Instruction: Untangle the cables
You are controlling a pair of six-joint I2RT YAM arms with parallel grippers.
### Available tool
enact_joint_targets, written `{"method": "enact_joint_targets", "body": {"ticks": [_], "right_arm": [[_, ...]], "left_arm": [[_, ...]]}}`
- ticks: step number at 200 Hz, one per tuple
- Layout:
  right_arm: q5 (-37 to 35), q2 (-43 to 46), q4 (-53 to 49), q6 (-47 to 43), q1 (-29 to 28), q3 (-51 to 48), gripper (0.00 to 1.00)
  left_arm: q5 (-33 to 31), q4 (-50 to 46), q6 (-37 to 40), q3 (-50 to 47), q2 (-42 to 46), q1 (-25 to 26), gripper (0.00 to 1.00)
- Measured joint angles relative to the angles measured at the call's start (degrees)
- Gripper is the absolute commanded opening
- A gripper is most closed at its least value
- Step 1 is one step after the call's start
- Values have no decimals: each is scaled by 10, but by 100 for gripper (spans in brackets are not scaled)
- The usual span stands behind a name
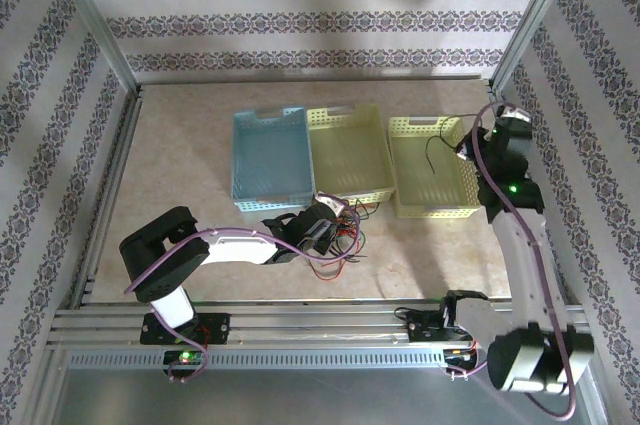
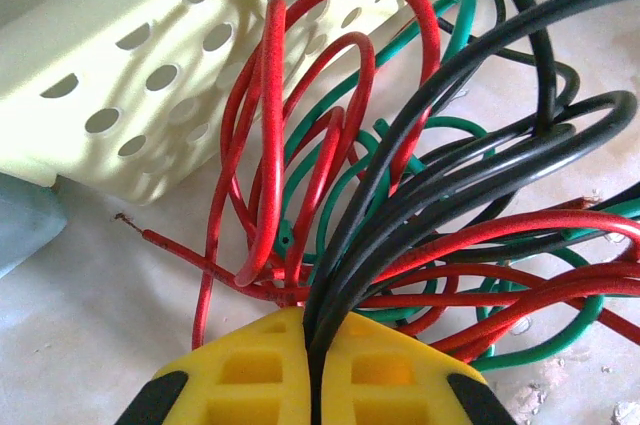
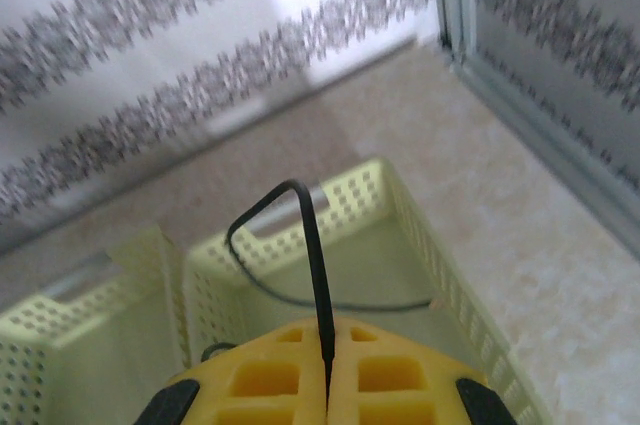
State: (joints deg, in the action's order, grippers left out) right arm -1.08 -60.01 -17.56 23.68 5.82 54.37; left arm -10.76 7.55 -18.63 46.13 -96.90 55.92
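The left arm lies low over the desk [image 1: 190, 185], its elbow folded near its base and its forearm stretched rightward toward the front of the middle basket [image 1: 350, 150]. The left hand [image 1: 324, 223] sits at the near edge of the knot of cables [image 1: 348, 237]. In the wrist view its yellow fingers [image 2: 380, 375] are pressed together, clenched on several black strands [image 2: 520, 160] that rise from between them.

The right arm stands tall from its base and reaches far forward, bent over at the wrist above the right basket [image 1: 432, 207]. The right hand [image 1: 467, 151] is closed tight on one black cable [image 3: 318, 265]. This cable stands up out of the fingertips, makes a sharp bend at the top and curves back down. Its far end lies on the floor of that basket.

The remaining cables form a loose heap on the desk, just in front of the middle basket and close to the corner of the blue basket [image 1: 270, 160]. Red loops [image 2: 272, 125] arch upright beside the perforated basket wall. Green strands [image 2: 390, 50] thread through and behind the red ones, while the black ones sweep across to the right. One red end [image 2: 165, 242], with bare wire at its tip, lies flat on the desk.
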Motion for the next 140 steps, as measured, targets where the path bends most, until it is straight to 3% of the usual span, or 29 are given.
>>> {"method": "enact_joint_targets", "body": {"ticks": [34, 61, 88, 140], "right_arm": [[42, -88, 22, 28, 0, -40, 1], [65, -123, 37, 67, 0, -76, 34], [78, -123, 38, 89, -7, -106, 56], [65, -20, 4, 86, -84, -134, 58]], "left_arm": [[2, 0, 0, 0, 4, 0, 9], [3, 0, 0, 0, 6, 0, 10], [7, 0, 0, 0, 7, 0, 10], [13, 1, 0, -2, 12, 0, 12]]}}
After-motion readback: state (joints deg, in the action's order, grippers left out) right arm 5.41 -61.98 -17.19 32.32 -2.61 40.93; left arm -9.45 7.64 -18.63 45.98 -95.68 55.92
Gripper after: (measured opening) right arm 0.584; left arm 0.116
